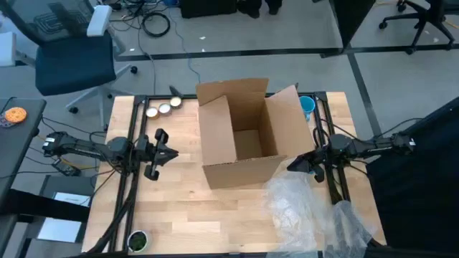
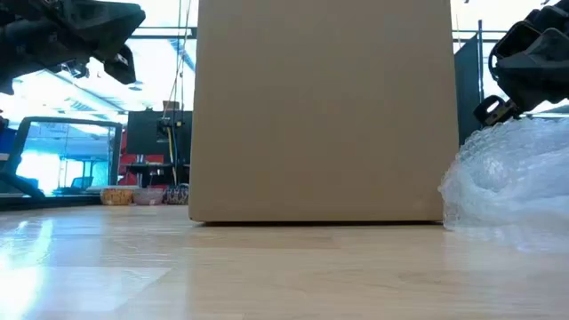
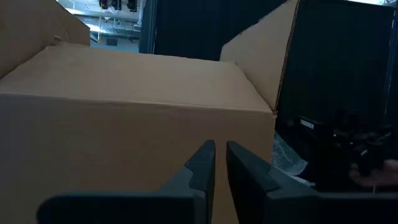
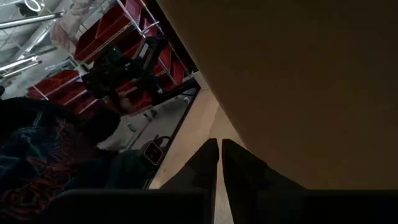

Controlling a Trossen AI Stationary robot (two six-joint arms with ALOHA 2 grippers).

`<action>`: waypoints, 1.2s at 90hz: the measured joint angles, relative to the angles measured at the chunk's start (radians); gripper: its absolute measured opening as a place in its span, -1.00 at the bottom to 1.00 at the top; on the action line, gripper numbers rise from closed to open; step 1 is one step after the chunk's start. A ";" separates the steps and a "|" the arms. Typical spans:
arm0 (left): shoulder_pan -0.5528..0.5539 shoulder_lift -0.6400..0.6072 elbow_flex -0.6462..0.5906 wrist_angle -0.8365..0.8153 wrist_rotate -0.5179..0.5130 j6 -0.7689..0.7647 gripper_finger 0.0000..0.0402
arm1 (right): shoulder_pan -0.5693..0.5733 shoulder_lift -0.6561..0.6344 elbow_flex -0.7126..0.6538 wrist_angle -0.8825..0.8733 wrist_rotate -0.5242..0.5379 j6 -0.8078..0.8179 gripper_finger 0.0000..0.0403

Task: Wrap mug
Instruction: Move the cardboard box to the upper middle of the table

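Note:
An open cardboard box (image 1: 244, 140) stands in the middle of the table, its flaps up. A sheet of clear bubble wrap (image 1: 315, 211) lies crumpled on the table at the near right, also in the low view (image 2: 511, 178). A blue mug (image 1: 308, 106) shows in part behind the box's far right flap. My left gripper (image 1: 172, 153) hovers shut to the left of the box, pointing at its left wall (image 3: 124, 137). My right gripper (image 1: 292, 165) is shut close by the box's near right corner, above the wrap's far edge; I cannot tell whether it touches either.
Three small round pieces (image 1: 163, 109) lie at the far left of the table. A small round pot (image 1: 138, 241) sits at the near left edge. Bare wood lies in front of the box (image 1: 215, 215). An office chair (image 1: 72, 57) stands beyond the table.

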 joint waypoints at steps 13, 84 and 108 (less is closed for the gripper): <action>0.000 0.000 0.000 0.120 -0.010 -0.038 -0.87 | 0.000 0.000 0.000 0.007 0.012 0.000 -0.99; -0.002 0.243 0.177 0.253 0.071 -0.156 -0.87 | -0.001 0.000 0.033 0.595 0.084 -0.071 -0.99; -0.002 0.440 0.182 0.073 -0.099 -0.273 -0.87 | -0.001 0.103 0.152 0.058 0.323 -0.085 -1.00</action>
